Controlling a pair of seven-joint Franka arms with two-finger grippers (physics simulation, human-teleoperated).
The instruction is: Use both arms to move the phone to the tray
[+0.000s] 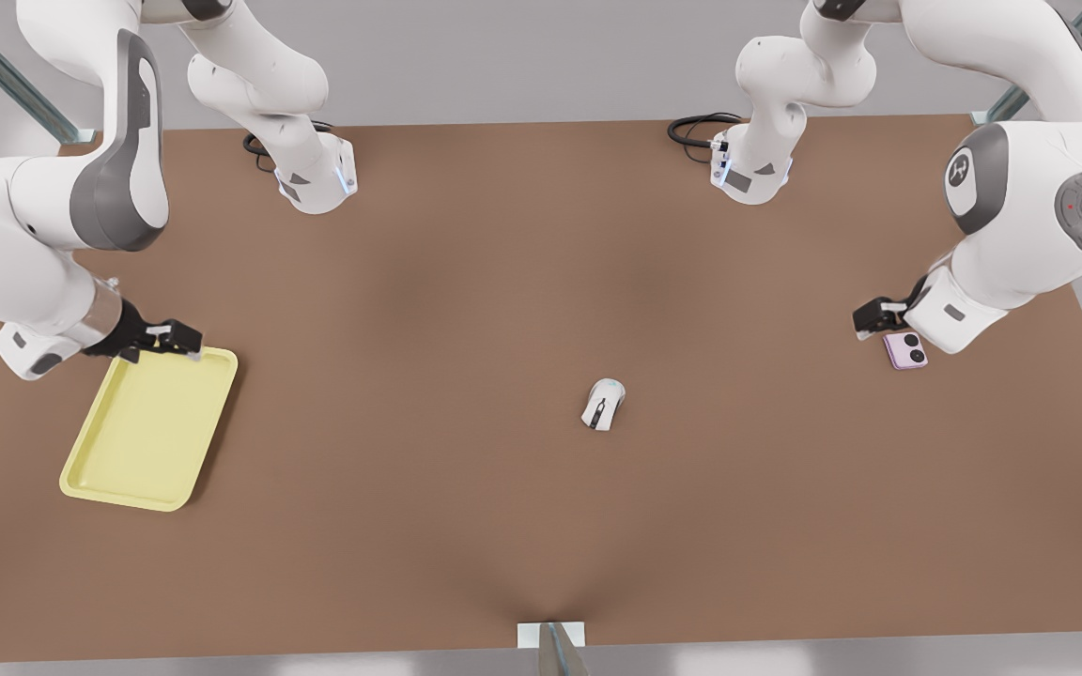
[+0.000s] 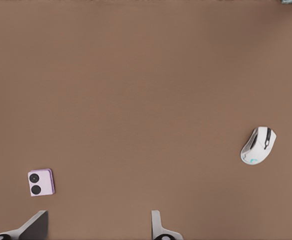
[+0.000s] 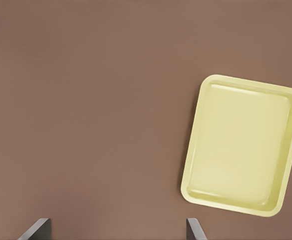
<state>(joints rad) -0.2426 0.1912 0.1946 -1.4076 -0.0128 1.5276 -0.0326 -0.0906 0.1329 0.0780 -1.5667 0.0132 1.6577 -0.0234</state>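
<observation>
Beside the phone [image 1: 905, 350], left gripper [image 1: 872, 319] spread wide — mouse [image 2: 258, 145] farther off; by the tray [image 1: 148, 430] corner, right gripper [image 1: 168, 340] equally wide.

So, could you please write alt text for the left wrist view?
A small pink phone lies on a brown table, just beyond one of the left gripper's open fingers. A white mouse sits far off to the other side.
</observation>
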